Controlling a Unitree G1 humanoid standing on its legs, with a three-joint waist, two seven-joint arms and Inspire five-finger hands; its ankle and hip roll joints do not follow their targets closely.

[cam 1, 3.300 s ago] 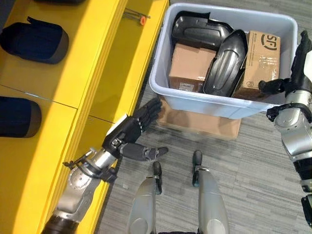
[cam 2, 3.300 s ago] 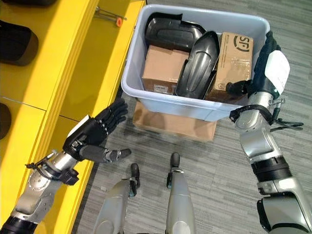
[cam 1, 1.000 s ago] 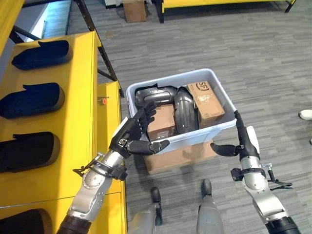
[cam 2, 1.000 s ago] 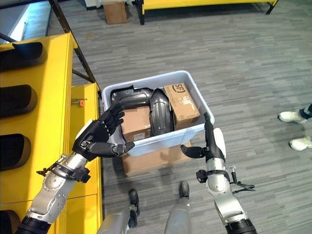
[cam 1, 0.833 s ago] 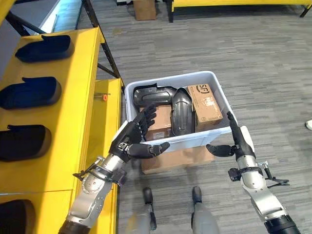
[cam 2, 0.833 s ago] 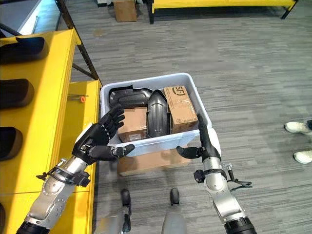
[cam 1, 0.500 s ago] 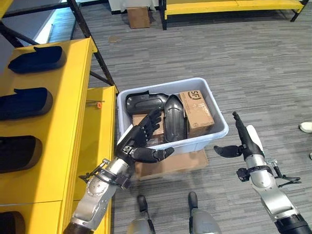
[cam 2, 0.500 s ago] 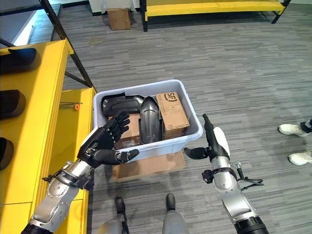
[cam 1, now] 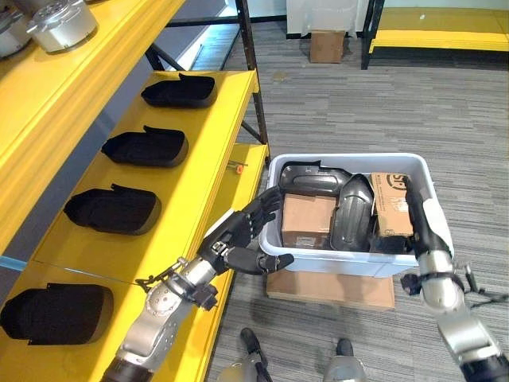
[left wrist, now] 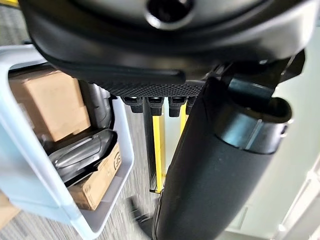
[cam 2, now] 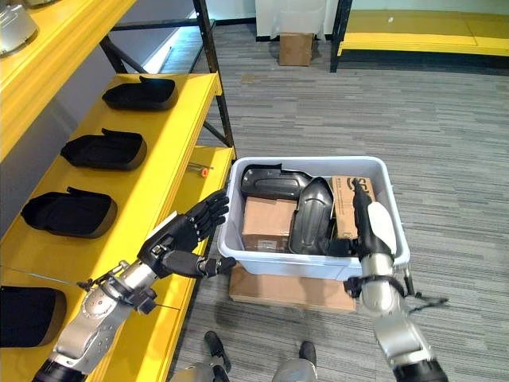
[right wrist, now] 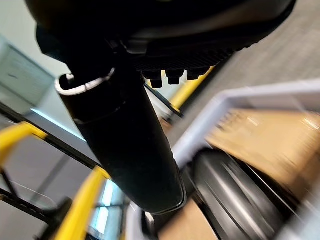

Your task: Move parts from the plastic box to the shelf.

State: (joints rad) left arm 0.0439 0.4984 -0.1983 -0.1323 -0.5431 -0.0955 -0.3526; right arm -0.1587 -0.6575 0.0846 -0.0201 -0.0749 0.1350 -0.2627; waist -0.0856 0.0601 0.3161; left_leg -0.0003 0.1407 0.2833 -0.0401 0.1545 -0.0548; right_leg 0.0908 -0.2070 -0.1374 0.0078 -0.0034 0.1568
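The pale plastic box [cam 1: 350, 267] sits on a flat piece of cardboard [cam 1: 330, 288] on the grey floor, just right of the yellow shelf [cam 1: 199, 143], and it's stuffed with two black moulded parts [cam 1: 351, 215] plus a couple of cardboard boxes [cam 1: 306, 221]. The left hand [cam 1: 238, 239] hangs at the box's near-left corner with fingers spread and straight and thumb sticking out, holding nothing, while the right hand [cam 1: 415, 215] is at the near-right corner, fingers straight and pointing away over the rim, also empty. Over on the shelf there's a row of four black parts [cam 1: 145, 146] lying in a line from near to far, well apart from the box
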